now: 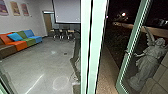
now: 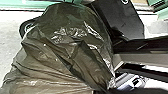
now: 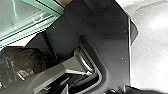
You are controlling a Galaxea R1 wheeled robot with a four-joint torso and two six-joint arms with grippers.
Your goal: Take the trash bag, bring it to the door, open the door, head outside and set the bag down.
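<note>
Floor point(image 1: 37, 65) lies open at your lower left, up to the green frame point(image 1: 95, 45); your grippers' state I can't tell

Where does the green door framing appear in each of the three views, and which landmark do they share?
Head view: green door framing upright near the centre, and again at the right by the statue.
Left wrist view: beyond the trash bag.
Right wrist view: past the bag, beside the robot's dark plate.
Shared landmark: the floor.
</note>
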